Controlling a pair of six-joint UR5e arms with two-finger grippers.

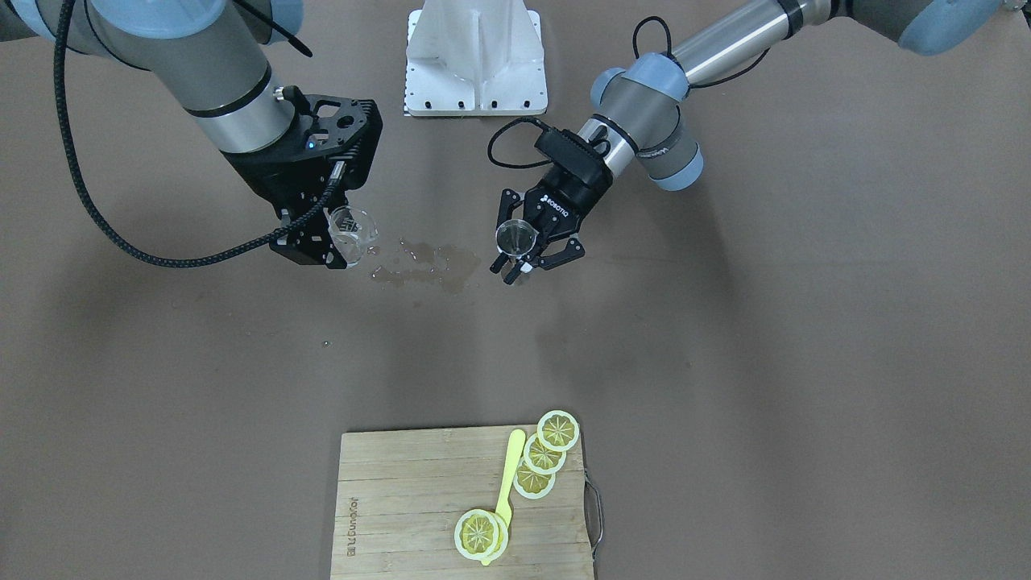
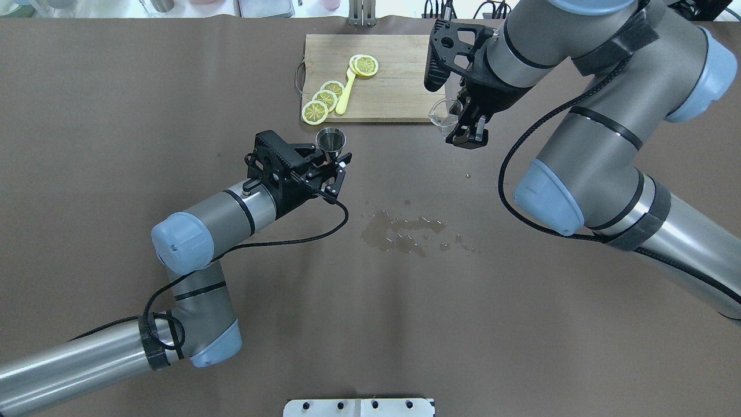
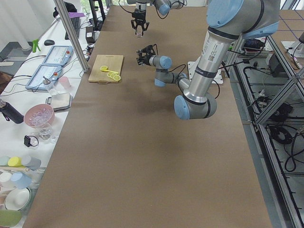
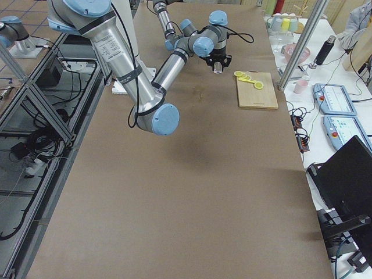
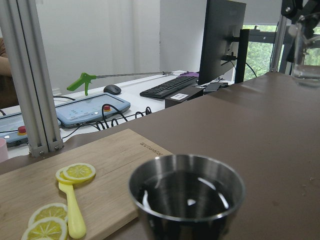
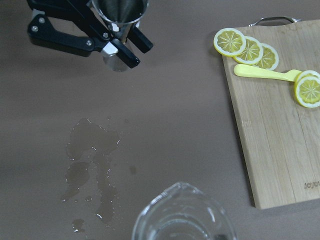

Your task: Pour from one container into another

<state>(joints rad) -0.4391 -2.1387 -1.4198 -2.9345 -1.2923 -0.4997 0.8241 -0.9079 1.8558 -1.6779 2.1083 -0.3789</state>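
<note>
A small steel jigger stands upright above the table with my left gripper shut on its waist. In the left wrist view the jigger holds a little clear liquid. My right gripper is shut on a clear glass measuring cup, lifted off the table near the board's corner. In the front-facing view the glass cup sits in the right gripper, well apart from the jigger in the left gripper. From the right wrist, the cup's spouted rim fills the bottom edge.
A puddle of spilled liquid lies on the brown table between the two grippers. A wooden cutting board at the far side carries lemon slices and a yellow spoon. The white robot base stands at the near edge.
</note>
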